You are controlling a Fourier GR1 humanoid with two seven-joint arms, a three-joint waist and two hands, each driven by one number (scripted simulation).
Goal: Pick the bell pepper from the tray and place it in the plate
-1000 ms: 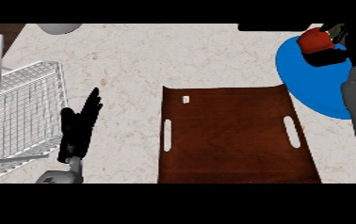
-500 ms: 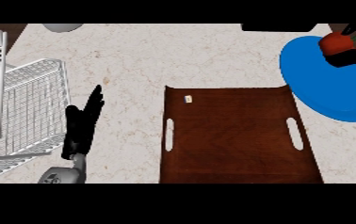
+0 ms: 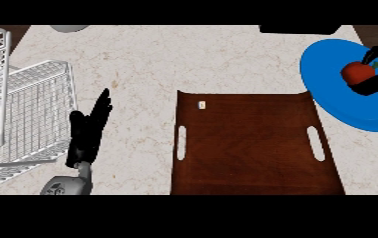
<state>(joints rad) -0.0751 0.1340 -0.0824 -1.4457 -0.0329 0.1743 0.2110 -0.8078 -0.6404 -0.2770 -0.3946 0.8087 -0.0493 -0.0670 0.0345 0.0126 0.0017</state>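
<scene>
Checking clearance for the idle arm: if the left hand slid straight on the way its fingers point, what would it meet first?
Probably nothing: the left hand points up and slightly right over bare counter, passing right of the wire rack. Height is unclear.

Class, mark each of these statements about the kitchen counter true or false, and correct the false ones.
1. The pepper lies on the tray. False: it is over the blue plate, off the tray.
2. The right hand is curled round the pepper. True.
3. The left hand holds a wire basket. False: it is open, fingers straight, beside the basket and holding nothing.
4. The plate sits to the right of the tray. True.
5. The tray is blue. False: it is dark brown, with a slot handle at each side.
</scene>
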